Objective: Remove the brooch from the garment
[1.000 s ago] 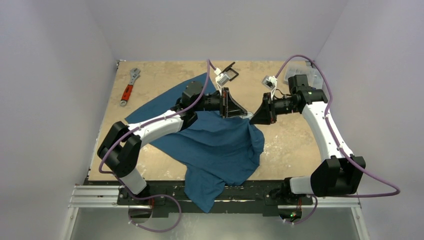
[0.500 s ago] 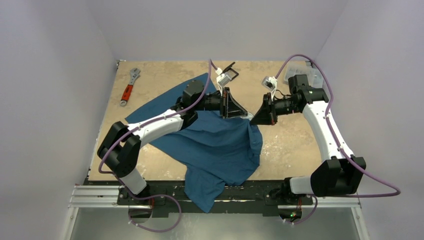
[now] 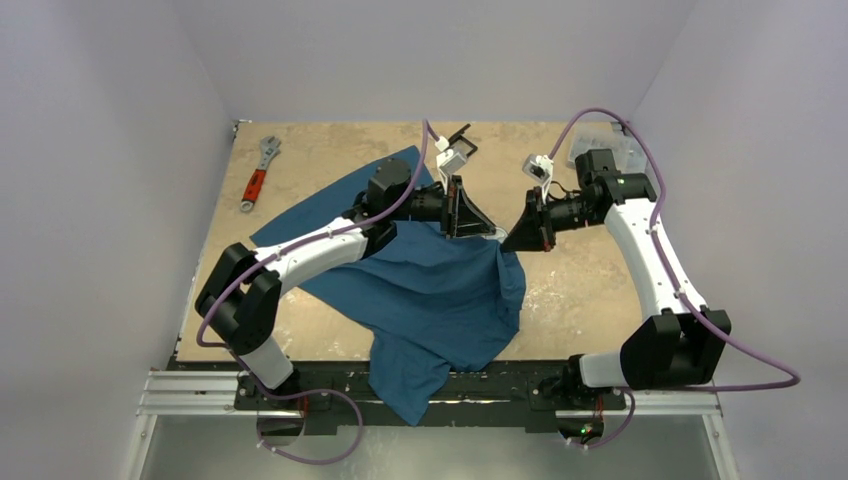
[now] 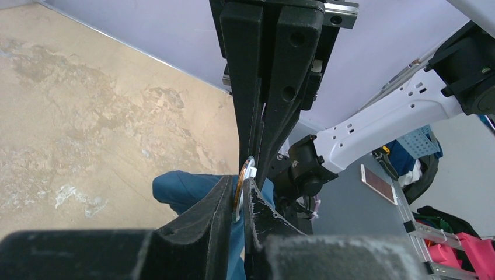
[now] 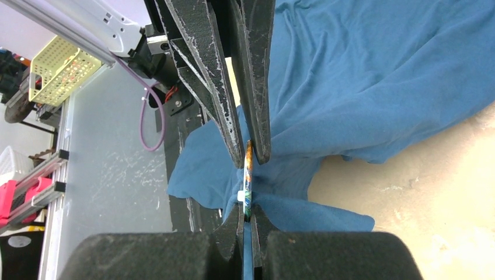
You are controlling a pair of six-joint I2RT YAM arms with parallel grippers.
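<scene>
**Operator:** Where is the brooch relative to the garment?

**Observer:** Your brooch (image 5: 248,175) sits at the garment's (image 3: 430,290) far right edge, lifted off the table (image 3: 300,170) with a pinch of teal cloth. You see it edge-on in both wrist views, a thin disc with a small white tab on its rim. In the overhead view it shows as a small pale disc between the two sets of fingers.

**Operator:** What are the fingers doing?

**Observer:** Your left gripper (image 4: 240,195) has its fingers drawn nearly together, with only a narrow slot between them; the disc stands in that slot, and bunched cloth shows just beyond the tips. Your right gripper (image 5: 248,219) is likewise closed to a sliver, clamping the same disc from the opposite side. Both pairs of tips meet over the garment's right edge, head to head.

**Operator:** And the rest of the garment?

**Observer:** It lies spread on the table under your left arm, with one end hanging over the near edge by the arm bases. A red-handled wrench (image 3: 257,176) lies well apart from it, toward the far left corner. A small black frame (image 3: 462,135) sits just beyond its far edge.
</scene>
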